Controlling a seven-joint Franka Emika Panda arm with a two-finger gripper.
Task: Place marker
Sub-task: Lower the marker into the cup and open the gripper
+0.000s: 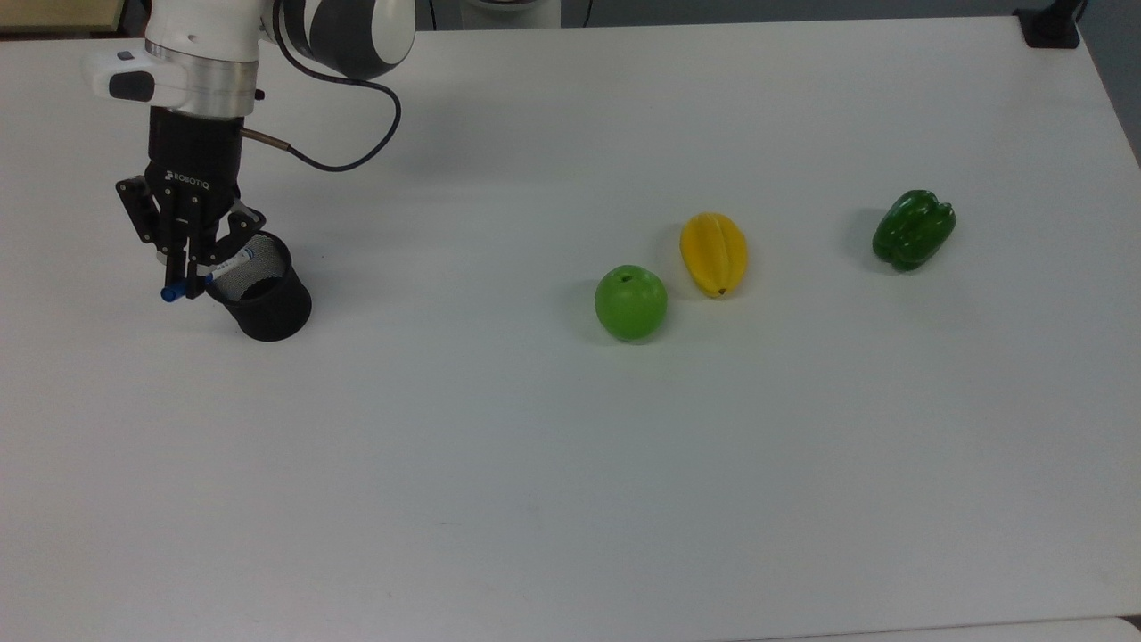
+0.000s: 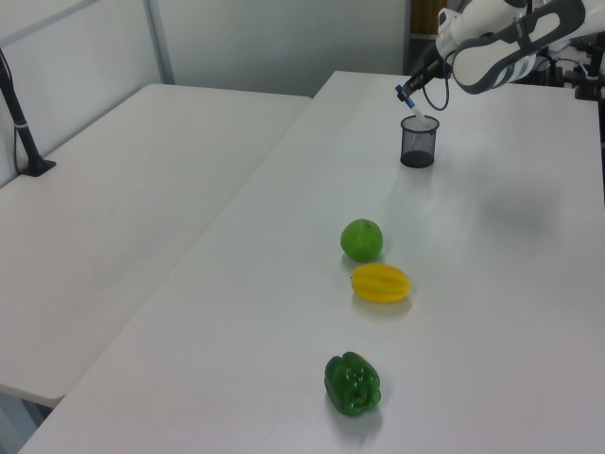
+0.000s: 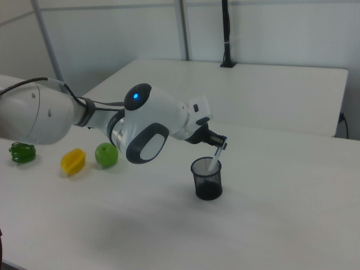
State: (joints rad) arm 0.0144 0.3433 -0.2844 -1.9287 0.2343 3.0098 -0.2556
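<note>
Gripping: the black two-finger hand (image 1: 187, 287) was clamped on the slim white pen-shaped marker with a blue cap (image 1: 214, 272), its fingers closed around the barrel near the blue end.
Marker position: tilted, the blue end (image 1: 168, 293) poking out past the fingers toward the top view's left, the white end dipping over the rim into the black mesh pen cup (image 1: 264, 303); in the right view the white shaft (image 3: 214, 163) slanted down into the cup (image 3: 208, 180) with the blue tip up by the hand (image 3: 221, 144).
Arm: the white and grey robot arm (image 1: 267, 36) reached in from the top view's upper left, a black cable (image 1: 357, 134) looping beside the wrist; in the left view it (image 2: 501, 43) hung over the cup (image 2: 419, 141) at the far end of the tabletop.
Cup: upright on the white tabletop (image 1: 570, 464), at the top view's left.
Other things: a round green apple (image 1: 631, 302) just beside a yellow ribbed starfruit (image 1: 713, 253), and a dark green bell pepper (image 1: 914, 228) further toward the top view's right, all well apart from the cup.
Background: a second white table (image 2: 123, 189) lay at the left view's left.
</note>
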